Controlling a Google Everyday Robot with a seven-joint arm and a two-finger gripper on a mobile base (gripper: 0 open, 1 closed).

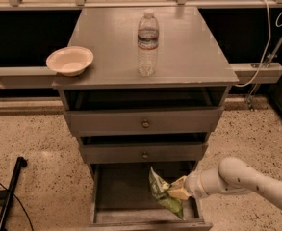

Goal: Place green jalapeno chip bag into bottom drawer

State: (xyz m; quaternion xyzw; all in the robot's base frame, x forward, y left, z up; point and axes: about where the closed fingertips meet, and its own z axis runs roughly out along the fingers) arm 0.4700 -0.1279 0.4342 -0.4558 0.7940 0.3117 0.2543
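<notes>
The green jalapeno chip bag is a crinkly light-green bag held above the open bottom drawer, toward its right side, low over the grey floor. My gripper comes in from the right on a white arm and is shut on the bag's right edge. I cannot tell whether the bag touches the drawer floor. The bottom drawer is pulled out below two shallower drawers with brass knobs.
On the cabinet top stand a clear water bottle and a cream bowl at the left edge. A black stand lies on the speckled floor at the left. A white cable hangs at the right.
</notes>
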